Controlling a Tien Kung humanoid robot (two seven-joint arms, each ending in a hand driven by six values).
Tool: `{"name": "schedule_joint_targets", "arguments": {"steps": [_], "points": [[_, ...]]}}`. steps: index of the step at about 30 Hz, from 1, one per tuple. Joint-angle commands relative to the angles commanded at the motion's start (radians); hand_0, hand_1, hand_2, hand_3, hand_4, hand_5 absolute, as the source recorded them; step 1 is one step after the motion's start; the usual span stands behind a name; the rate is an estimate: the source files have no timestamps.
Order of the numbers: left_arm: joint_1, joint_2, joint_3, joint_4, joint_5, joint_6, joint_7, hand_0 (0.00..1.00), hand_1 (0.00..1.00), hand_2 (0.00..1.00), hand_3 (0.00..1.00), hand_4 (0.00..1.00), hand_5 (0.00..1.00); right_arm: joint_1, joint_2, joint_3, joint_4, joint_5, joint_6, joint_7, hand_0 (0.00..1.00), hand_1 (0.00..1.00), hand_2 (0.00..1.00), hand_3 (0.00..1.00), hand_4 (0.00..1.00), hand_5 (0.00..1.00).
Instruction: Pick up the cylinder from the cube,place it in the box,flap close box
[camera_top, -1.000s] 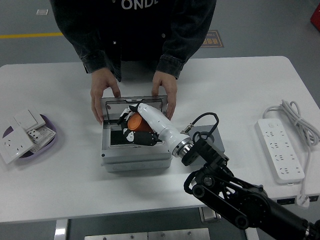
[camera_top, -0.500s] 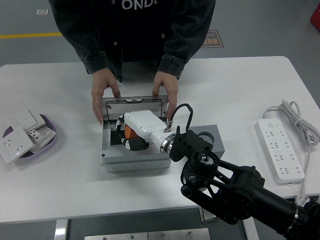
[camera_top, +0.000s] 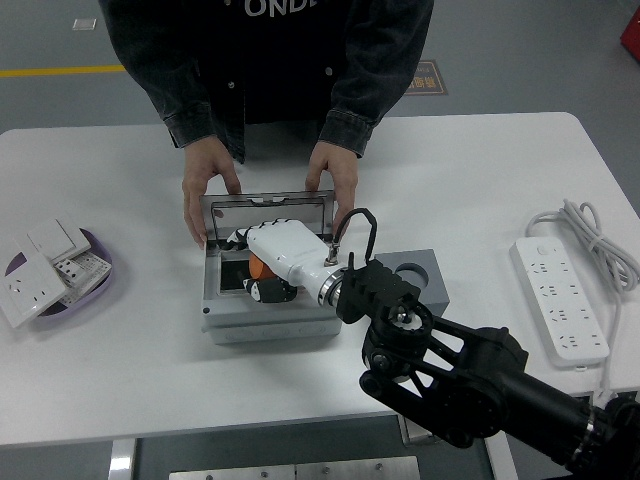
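A grey box (camera_top: 268, 321) stands at the table's middle with its clear lid (camera_top: 265, 206) raised at the back. My right hand (camera_top: 268, 268), white with black fingertips, reaches down into the box and is shut on the orange cylinder (camera_top: 260, 267), which shows only partly under the palm. A grey cube (camera_top: 412, 275) with a round hole lies just right of the box, partly behind my right arm (camera_top: 440, 370). A person's two hands (camera_top: 205, 190) hold the lid's sides from the far side. My left hand is out of view.
At the left edge a purple dish (camera_top: 100, 285) holds several white wall sockets (camera_top: 30, 285). On the right lies a white power strip (camera_top: 558, 310) with its coiled cable (camera_top: 590, 235).
My right hand has turned palm-down and sunk lower into the box with the cylinder. The arm has shifted slightly left, covering less of the cube. The person's hands stay on the lid.
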Motion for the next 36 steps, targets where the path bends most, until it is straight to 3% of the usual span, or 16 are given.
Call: {"name": "schedule_joint_targets", "arguments": {"steps": [8, 12, 18, 24, 27, 36], "points": [[-0.001, 0.000, 0.007, 0.000, -0.005, -0.001, -0.002, 0.638, 0.664, 0.592, 0.651, 0.716, 0.289, -0.003, 0.000, 0.000, -0.004, 0.003, -0.001, 0.004, 0.855, 0.727, 0.736, 0.791, 0.781, 0.324], [-0.001, -0.001, 0.012, 0.000, -0.009, -0.001, -0.005, 0.638, 0.664, 0.591, 0.651, 0.716, 0.289, -0.008, -0.002, -0.001, 0.005, 0.100, -0.042, 0.054, 0.857, 0.725, 0.738, 0.800, 0.812, 0.346], [0.004, -0.004, 0.014, 0.000, -0.011, -0.002, -0.005, 0.638, 0.664, 0.592, 0.650, 0.716, 0.288, 0.018, -0.070, 0.017, 0.084, 0.333, -0.108, 0.156, 0.855, 0.720, 0.733, 0.803, 0.834, 0.356], [0.005, -0.002, 0.011, 0.000, -0.006, -0.002, -0.005, 0.638, 0.664, 0.591, 0.649, 0.715, 0.288, 0.109, -0.139, 0.037, 0.130, 0.532, -0.130, 0.153, 0.811, 0.695, 0.717, 0.791, 0.830, 0.366], [0.004, 0.000, 0.010, 0.000, -0.004, -0.002, -0.005, 0.638, 0.664, 0.591, 0.649, 0.715, 0.288, 0.160, -0.157, 0.039, 0.104, 0.604, -0.131, 0.143, 0.811, 0.695, 0.717, 0.791, 0.830, 0.366], [-0.003, 0.006, 0.010, 0.000, 0.005, -0.004, -0.004, 0.638, 0.663, 0.591, 0.649, 0.715, 0.287, 0.300, -0.169, -0.068, -0.103, 0.788, -0.120, 0.159, 0.754, 0.658, 0.694, 0.777, 0.805, 0.355]]}}
